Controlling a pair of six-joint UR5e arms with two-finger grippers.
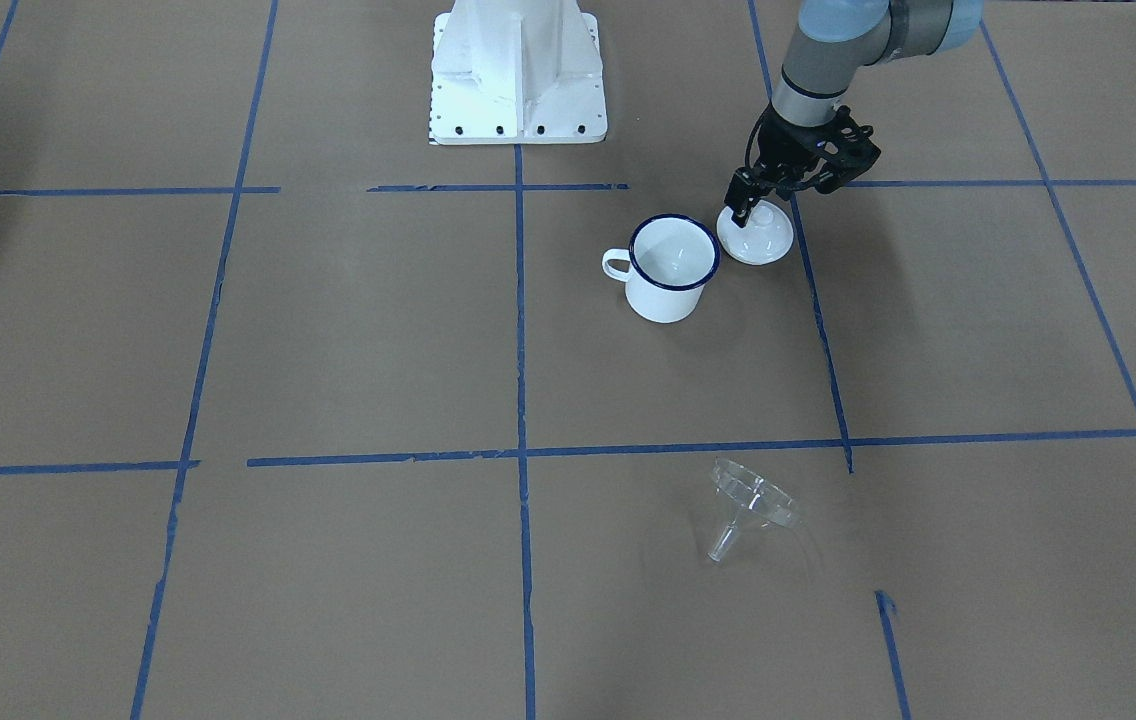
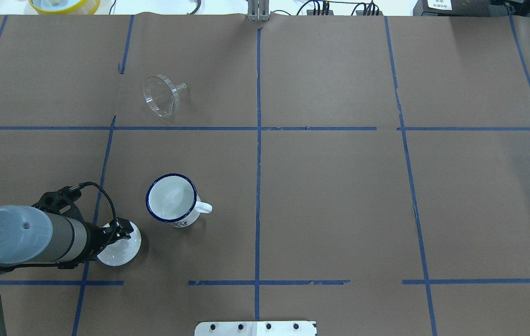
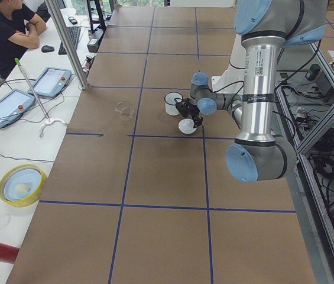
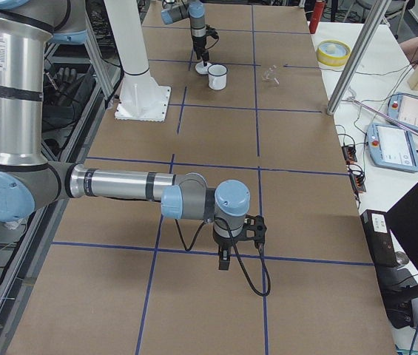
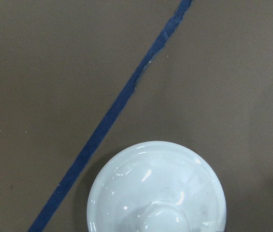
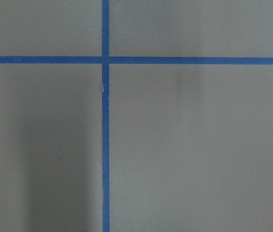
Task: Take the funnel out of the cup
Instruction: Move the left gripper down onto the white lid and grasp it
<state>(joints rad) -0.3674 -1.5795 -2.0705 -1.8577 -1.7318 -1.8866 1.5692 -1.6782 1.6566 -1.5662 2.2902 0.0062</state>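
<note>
The clear funnel (image 1: 753, 500) lies on its side on the brown table, far from the cup, and also shows in the overhead view (image 2: 160, 95). The white cup (image 1: 670, 268) with the dark blue rim stands upright and empty (image 2: 172, 200). My left gripper (image 1: 748, 210) hangs just over the knob of a white domed lid (image 1: 763, 242) that rests on the table beside the cup. I cannot tell whether its jaws are open or shut. The left wrist view shows the lid (image 5: 155, 188), blue tape and the cup's edge. My right gripper (image 4: 223, 262) points down over bare table far from these things; I cannot tell its state.
The white robot base (image 1: 518, 70) stands behind the cup. A yellow bowl (image 3: 20, 184) and tablets (image 3: 7, 106) lie on the side bench with an operator. Blue tape lines (image 6: 105, 116) cross the brown table.
</note>
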